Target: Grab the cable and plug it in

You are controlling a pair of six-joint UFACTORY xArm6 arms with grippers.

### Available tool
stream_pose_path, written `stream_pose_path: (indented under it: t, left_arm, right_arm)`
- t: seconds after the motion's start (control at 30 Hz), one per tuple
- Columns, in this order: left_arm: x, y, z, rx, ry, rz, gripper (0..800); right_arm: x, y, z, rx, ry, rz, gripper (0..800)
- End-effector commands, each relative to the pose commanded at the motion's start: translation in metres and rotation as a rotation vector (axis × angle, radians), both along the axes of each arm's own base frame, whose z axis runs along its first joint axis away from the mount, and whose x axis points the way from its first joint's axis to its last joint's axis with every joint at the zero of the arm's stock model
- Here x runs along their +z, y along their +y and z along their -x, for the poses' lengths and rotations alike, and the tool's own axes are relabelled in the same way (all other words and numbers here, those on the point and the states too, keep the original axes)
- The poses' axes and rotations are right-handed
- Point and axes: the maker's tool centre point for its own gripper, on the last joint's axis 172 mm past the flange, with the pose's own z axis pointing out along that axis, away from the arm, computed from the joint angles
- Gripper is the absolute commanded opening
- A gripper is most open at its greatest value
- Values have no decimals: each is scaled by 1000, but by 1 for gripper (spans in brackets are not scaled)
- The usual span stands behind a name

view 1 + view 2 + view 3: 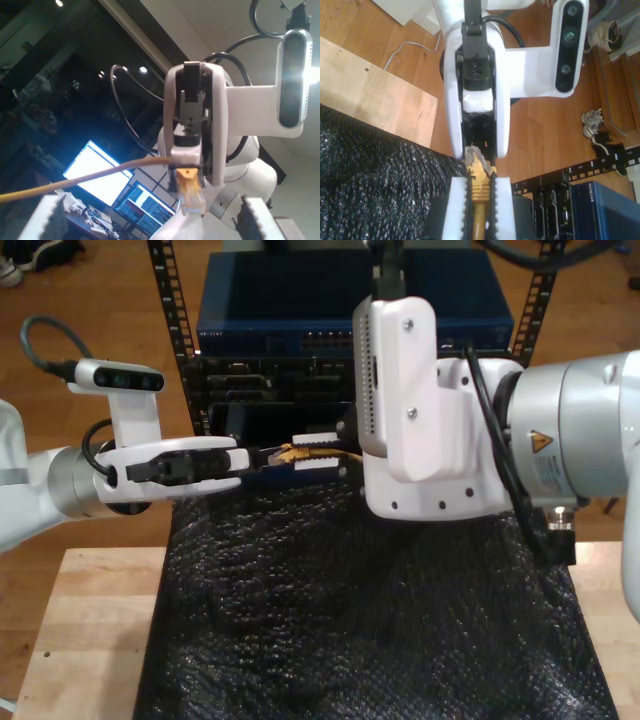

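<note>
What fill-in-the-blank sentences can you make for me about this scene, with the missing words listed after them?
1. My second gripper is shut on the cable, whose colour is ___.
2. My first gripper faces the cable's plug with its jaws ___.
3. In the exterior view, the mat spread on the wooden table under both arms is ___ in colour.

Missing words: yellow; open; black
</note>
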Motion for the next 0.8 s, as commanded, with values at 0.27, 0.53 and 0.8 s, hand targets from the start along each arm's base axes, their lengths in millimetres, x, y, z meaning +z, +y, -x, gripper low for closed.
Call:
stream_pose_path:
  t: [0.27,0.53,0.8]
  left_arm:
    - [-2,-1,-1,2,2,-5,787]
    - [-2,-1,-1,0,2,-5,787]
    - [-2,-1,-1,0,2,-5,787]
  right_arm:
    - [1,0,1,2,-1,-1,2]
    - [4,6,6,18,-3,-6,2]
    - [2,7,6,20,2,-4,2]
